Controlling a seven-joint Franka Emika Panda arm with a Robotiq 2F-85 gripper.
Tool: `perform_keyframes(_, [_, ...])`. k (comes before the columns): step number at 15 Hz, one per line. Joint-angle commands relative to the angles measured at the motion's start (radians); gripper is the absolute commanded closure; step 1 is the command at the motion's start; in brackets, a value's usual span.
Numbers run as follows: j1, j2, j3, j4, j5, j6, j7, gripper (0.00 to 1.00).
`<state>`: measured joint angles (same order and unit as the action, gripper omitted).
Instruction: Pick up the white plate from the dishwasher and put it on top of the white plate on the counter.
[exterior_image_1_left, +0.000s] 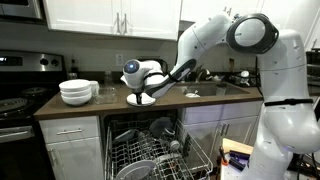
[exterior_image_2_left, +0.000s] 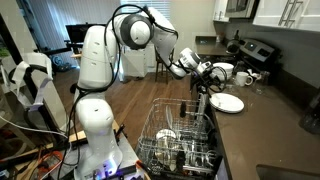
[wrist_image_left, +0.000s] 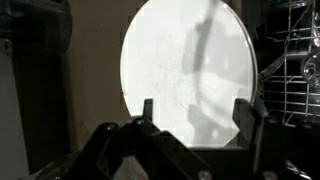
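Observation:
A white plate (exterior_image_1_left: 141, 99) lies flat on the brown counter; it also shows in an exterior view (exterior_image_2_left: 228, 103) and fills the wrist view (wrist_image_left: 185, 60). I cannot tell whether it is one plate or a stack. My gripper (exterior_image_1_left: 140, 86) (exterior_image_2_left: 206, 80) hangs just above it, tilted halfway between straight down and level. In the wrist view the two fingers (wrist_image_left: 197, 112) stand wide apart over the plate's near edge and hold nothing. The open dishwasher rack (exterior_image_1_left: 150, 150) (exterior_image_2_left: 180, 140) is pulled out below the counter, with a white dish (exterior_image_2_left: 168, 135) standing in it.
A stack of white bowls (exterior_image_1_left: 78, 91) sits on the counter near the stove (exterior_image_1_left: 15, 100). Mugs and bowls (exterior_image_2_left: 228, 71) stand behind the plate. The sink area (exterior_image_1_left: 215, 88) lies further along the counter. The rack's wires (wrist_image_left: 297, 60) show beside the plate.

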<state>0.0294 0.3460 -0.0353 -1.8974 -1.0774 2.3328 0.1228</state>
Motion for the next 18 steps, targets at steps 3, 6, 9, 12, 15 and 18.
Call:
perform_keyframes(3, [0.003, -0.028, 0.008, -0.014, -0.001, -0.062, -0.028, 0.61])
perform_keyframes(6, [0.010, -0.061, 0.018, -0.030, -0.002, -0.076, -0.031, 0.57])
perform_keyframes(9, [0.014, -0.118, 0.044, -0.059, 0.014, -0.066, -0.054, 0.26])
perform_keyframes(12, [0.022, -0.180, 0.071, -0.088, 0.052, -0.058, -0.097, 0.08])
perform_keyframes(15, [0.022, -0.246, 0.104, -0.129, 0.164, -0.038, -0.211, 0.00])
perform_keyframes(18, [0.027, -0.293, 0.124, -0.157, 0.321, -0.038, -0.342, 0.00])
